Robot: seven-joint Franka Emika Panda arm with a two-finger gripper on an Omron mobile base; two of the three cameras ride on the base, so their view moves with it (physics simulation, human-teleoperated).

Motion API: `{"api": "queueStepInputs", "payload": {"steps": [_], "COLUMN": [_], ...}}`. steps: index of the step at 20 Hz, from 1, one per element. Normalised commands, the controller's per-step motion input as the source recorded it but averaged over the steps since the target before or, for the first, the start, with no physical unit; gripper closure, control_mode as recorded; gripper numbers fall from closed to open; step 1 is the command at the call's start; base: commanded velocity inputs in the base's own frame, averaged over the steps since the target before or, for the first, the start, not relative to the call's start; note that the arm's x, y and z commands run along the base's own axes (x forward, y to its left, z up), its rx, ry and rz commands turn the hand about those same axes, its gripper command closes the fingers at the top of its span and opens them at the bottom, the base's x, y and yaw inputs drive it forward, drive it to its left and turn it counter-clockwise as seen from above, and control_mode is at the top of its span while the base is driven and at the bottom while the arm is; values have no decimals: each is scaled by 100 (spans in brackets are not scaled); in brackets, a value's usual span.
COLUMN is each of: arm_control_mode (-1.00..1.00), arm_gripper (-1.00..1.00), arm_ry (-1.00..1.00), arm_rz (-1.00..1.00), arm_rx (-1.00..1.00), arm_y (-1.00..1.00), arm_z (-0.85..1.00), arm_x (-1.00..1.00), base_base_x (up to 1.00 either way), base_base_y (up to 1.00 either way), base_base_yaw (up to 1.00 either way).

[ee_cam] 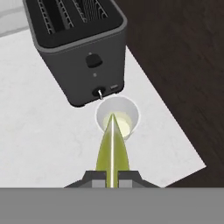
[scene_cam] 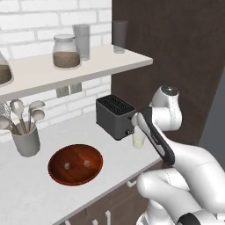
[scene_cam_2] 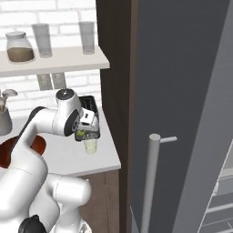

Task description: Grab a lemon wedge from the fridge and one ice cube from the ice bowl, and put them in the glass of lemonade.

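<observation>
The end effector (ee_cam: pixel 112 177) is clamping the lemon wedge (ee_cam: pixel 112 146) between its closed fingertips, the wedge's thin edge pointing down over the glass of lemonade (ee_cam: pixel 118 117). In the right base view the end effector (scene_cam_2: pixel 82 134) is hanging just above the glass (scene_cam_2: pixel 91 145), which is standing on the white worktop (ee_cam: pixel 52 144) near its front corner. Just behind the glass, almost touching it, the dark toaster (ee_cam: pixel 76 48) is sitting with its lever side facing the tumbler. To the left, the ice bowl (scene_cam: pixel 75 164) is lying well apart from the glass with two small ice cubes (scene_cam: pixel 67 166) inside. Farther left a grey utensil cup (scene_cam: pixel 26 140) is holding spoons. Behind, a shelf (scene_cam: pixel 66 72) is carrying a jar (scene_cam: pixel 66 52) and tall grey glasses (scene_cam: pixel 82 41). The fridge (scene_cam_2: pixel 182 113) is standing on the right, its door ajar.
</observation>
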Motion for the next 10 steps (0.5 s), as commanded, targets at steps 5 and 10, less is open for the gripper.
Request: {"api": "queueStepInputs", "payload": {"steps": [5, 10], "arm_control_mode": [-100, -100], "arm_gripper": [100, 100], "arm_ry": [1, 0], "arm_rz": [0, 0], "arm_rx": [-3, -6], "arm_y": [0, 0], "arm_z": [-8, -21], "arm_x": [22, 4], "base_base_x": [0, 0], "base_base_y": [0, 0], "base_base_yaw": [0, 0]}}
